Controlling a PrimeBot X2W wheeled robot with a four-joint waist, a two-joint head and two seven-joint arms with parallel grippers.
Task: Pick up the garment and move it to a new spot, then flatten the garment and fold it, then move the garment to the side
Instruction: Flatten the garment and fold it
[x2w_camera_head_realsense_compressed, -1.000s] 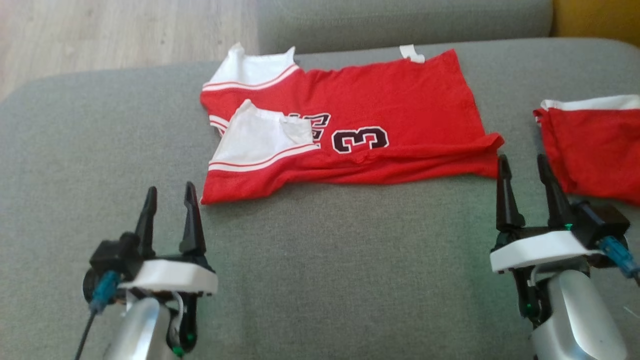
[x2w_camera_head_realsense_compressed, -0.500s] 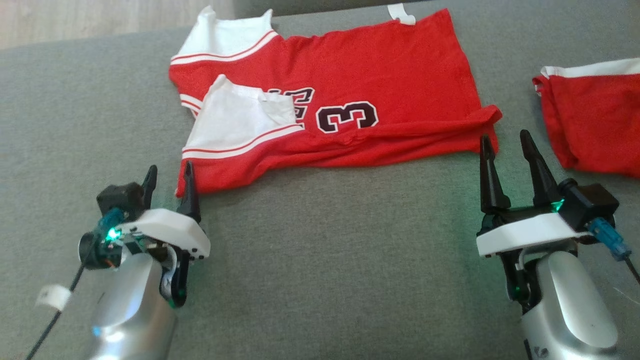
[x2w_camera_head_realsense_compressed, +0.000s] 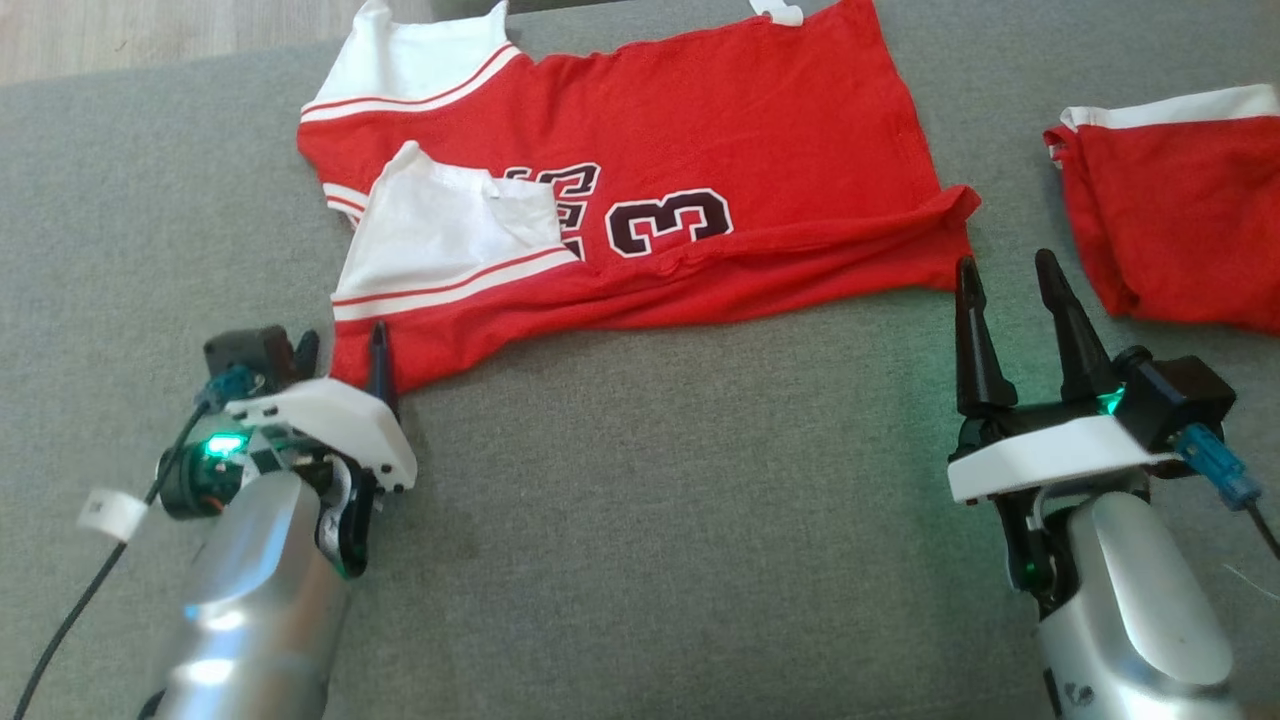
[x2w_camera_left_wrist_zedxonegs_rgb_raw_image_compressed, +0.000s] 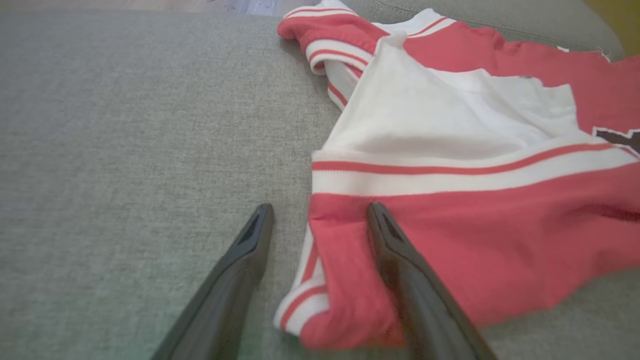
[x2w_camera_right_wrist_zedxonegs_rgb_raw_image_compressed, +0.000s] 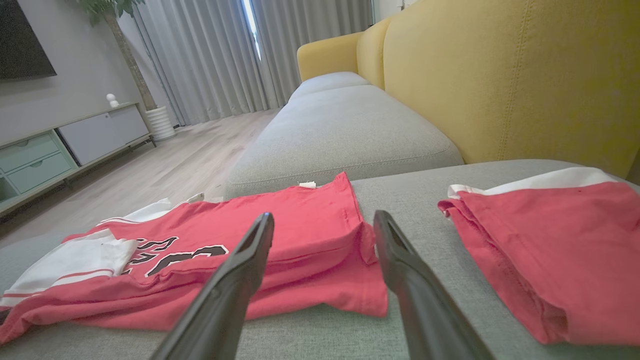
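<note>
The garment (x2w_camera_head_realsense_compressed: 700, 130), a red jersey with white sleeves and a dark "3", lies spread on the grey sofa cushion (x2w_camera_head_realsense_compressed: 650, 520). My left gripper (x2w_camera_head_realsense_compressed: 343, 345) is open and tipped down at its near left corner. In the left wrist view that corner of the garment (x2w_camera_left_wrist_zedxonegs_rgb_raw_image_compressed: 475, 240) lies between the fingers of the left gripper (x2w_camera_left_wrist_zedxonegs_rgb_raw_image_compressed: 320, 210), with the right finger over the red cloth. My right gripper (x2w_camera_head_realsense_compressed: 1005, 265) is open, its tips just short of the garment's near right hem corner. The right wrist view has the garment (x2w_camera_right_wrist_zedxonegs_rgb_raw_image_compressed: 300, 200) just beyond the right gripper (x2w_camera_right_wrist_zedxonegs_rgb_raw_image_compressed: 325, 217).
A second red piece with a white band (x2w_camera_head_realsense_compressed: 1170, 210) lies on the cushion to the right of my right gripper, seen also as the red piece (x2w_camera_right_wrist_zedxonegs_rgb_raw_image_compressed: 550, 240). A yellow backrest (x2w_camera_right_wrist_zedxonegs_rgb_raw_image_compressed: 500, 75) rises behind it. Wooden floor (x2w_camera_head_realsense_compressed: 150, 30) lies beyond the cushion's far left edge.
The head camera has shifted, so the whole scene sits upper-left. My left gripper has tipped down and reached the garment's near left corner. My right gripper has come closer to the right hem corner.
</note>
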